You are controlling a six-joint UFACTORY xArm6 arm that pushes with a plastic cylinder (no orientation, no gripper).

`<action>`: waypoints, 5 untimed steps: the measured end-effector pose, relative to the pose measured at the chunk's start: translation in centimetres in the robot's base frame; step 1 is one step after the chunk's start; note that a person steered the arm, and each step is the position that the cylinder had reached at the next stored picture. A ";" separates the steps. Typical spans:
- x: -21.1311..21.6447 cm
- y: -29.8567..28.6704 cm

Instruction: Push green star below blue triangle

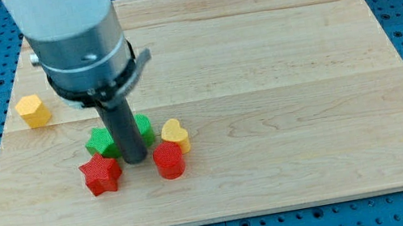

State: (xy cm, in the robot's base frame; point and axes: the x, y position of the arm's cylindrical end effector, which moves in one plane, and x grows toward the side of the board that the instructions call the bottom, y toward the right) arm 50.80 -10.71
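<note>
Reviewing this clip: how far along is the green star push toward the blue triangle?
Done: nothing confirmable; no blue triangle shows in this view, possibly hidden behind the arm. In hand: my tip sits against the green block, whose star shape the rod partly hides, with the red star, red cylinder and yellow heart crowded around. Left: the whole push. A yellow block sits apart on the wooden board.
</note>
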 end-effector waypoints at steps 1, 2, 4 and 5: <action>-2.6 -3.9; -3.8 -5.3; -1.3 -10.2; -0.8 -13.8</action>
State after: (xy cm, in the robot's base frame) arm 50.05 -24.50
